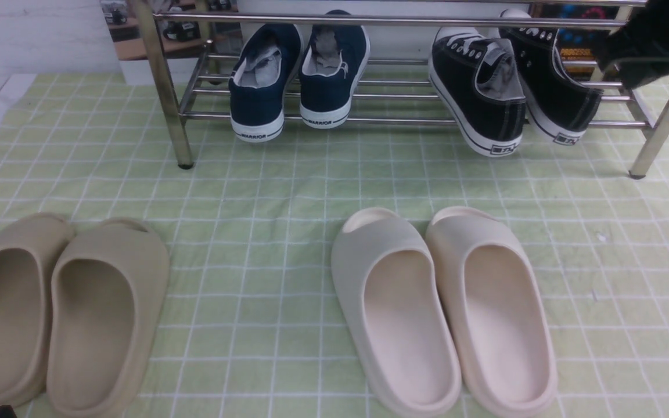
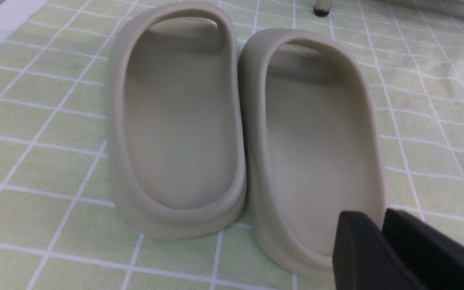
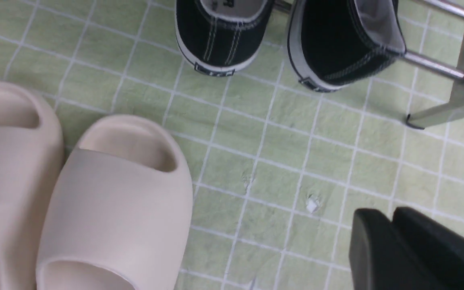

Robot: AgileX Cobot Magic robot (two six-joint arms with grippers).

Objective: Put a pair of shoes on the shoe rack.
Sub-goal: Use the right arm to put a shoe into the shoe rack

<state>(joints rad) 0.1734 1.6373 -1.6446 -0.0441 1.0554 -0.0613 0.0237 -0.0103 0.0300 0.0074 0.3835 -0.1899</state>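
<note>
The two black canvas sneakers (image 1: 479, 93) (image 1: 555, 87) rest side by side on the right part of the chrome shoe rack (image 1: 381, 22), toes in, heels hanging over its front bar. Their heels also show in the right wrist view (image 3: 220, 36) (image 3: 336, 44), with a rack bar (image 3: 433, 66) beside them. My right gripper (image 3: 391, 219) is shut and empty, above the cloth in front of the sneakers; its arm (image 1: 654, 40) shows dark at the rack's top right. My left gripper (image 2: 382, 221) is shut and empty, just behind the heel of a beige slide.
A navy WARRIOR pair (image 1: 297, 75) sits on the rack's left part. A beige pair of slides (image 1: 56, 313) (image 2: 183, 121) lies front left and a cream pair (image 1: 445, 307) (image 3: 107, 201) front centre, on green checked cloth (image 1: 253, 191). Rack legs (image 1: 163, 93) (image 1: 659, 128) stand on the cloth.
</note>
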